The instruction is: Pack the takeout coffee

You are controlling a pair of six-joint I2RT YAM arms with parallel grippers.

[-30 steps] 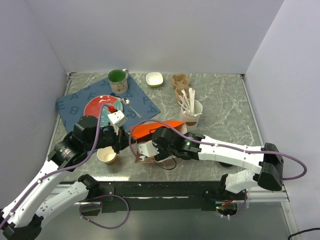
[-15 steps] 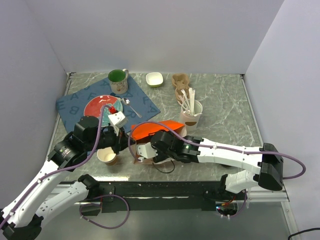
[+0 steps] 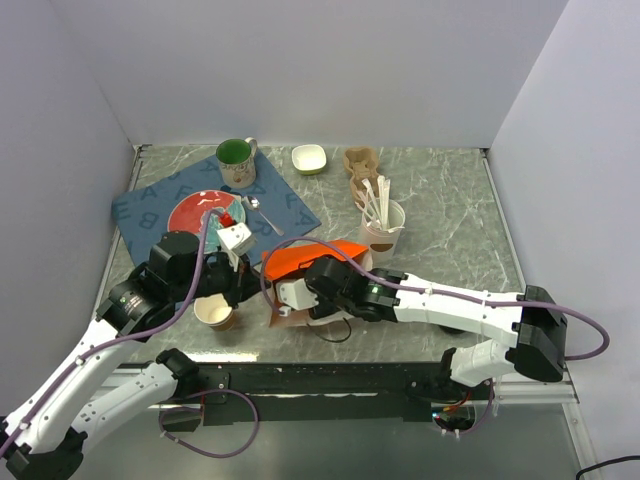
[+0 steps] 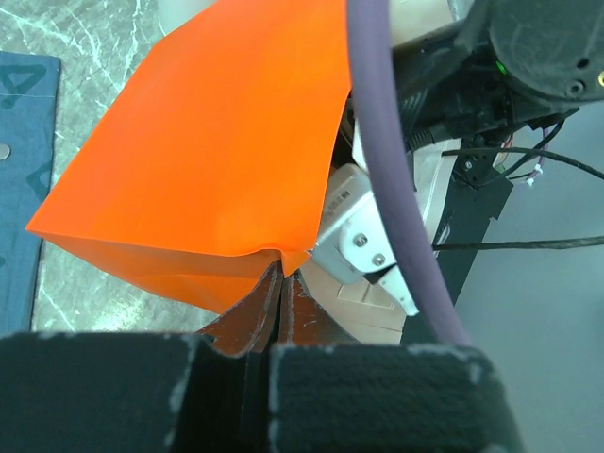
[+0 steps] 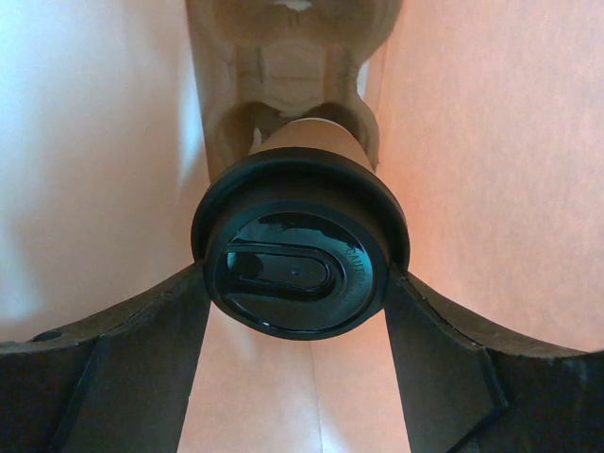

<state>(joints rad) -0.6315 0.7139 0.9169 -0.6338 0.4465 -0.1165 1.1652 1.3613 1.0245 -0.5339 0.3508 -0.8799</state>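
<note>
The takeout coffee (image 5: 300, 250), a brown paper cup with a black lid, is inside the orange paper bag (image 3: 312, 260), which lies on its side. My right gripper (image 5: 297, 276) reaches into the bag and is shut on the cup at the lid, one finger on each side. In the top view the cup is hidden, and the right gripper (image 3: 290, 298) is at the bag's mouth. My left gripper (image 4: 280, 283) is shut on the bag's upper edge (image 4: 274, 253) and holds it up. It shows in the top view (image 3: 255, 283) left of the bag.
A tan cardboard cup carrier (image 5: 283, 57) lies inside the bag just past the cup. A lidless tan cup (image 3: 215, 313) stands near my left arm. Behind it are a red plate (image 3: 190, 215), a green mug (image 3: 236, 160), a small white bowl (image 3: 308, 157) and a cup of white stirrers (image 3: 384, 225).
My right gripper shifted slightly left at the bag's mouth and came back. The left gripper and the bag have stayed put.
</note>
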